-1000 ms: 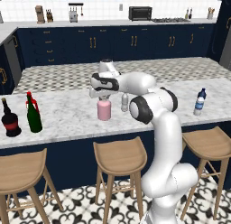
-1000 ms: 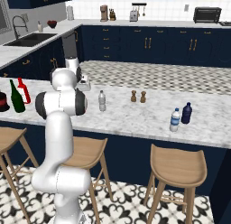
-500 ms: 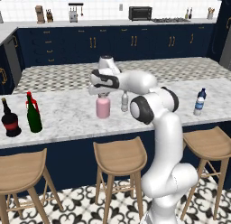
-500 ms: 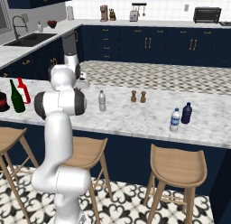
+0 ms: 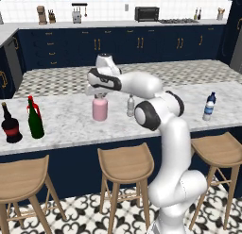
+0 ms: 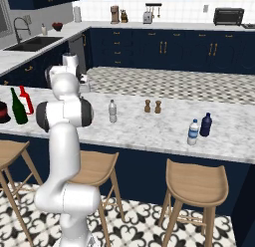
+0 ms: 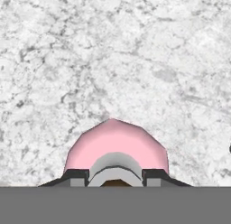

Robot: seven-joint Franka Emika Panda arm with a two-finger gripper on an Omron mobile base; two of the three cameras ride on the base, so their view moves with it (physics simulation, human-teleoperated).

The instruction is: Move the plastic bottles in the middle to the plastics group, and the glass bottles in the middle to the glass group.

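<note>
End effector (image 5: pixel 99 96) pointing down, clamped on pink flask (image 5: pixel 99 110) neck.

Illumination is bright, even and diffuse throughout, with no single source identifiable. The marble tabletop (image 5: pixel 66 120) reads pale and uniformly lit, without glare. Shadows are faint: no distinct ones lie under the stools (image 5: pixel 125 164) on the patterned floor. Both base views are soft, with blocky edges and coarse texture. The hand view is sharper on the marble veining. No edge distortion noted.
</note>
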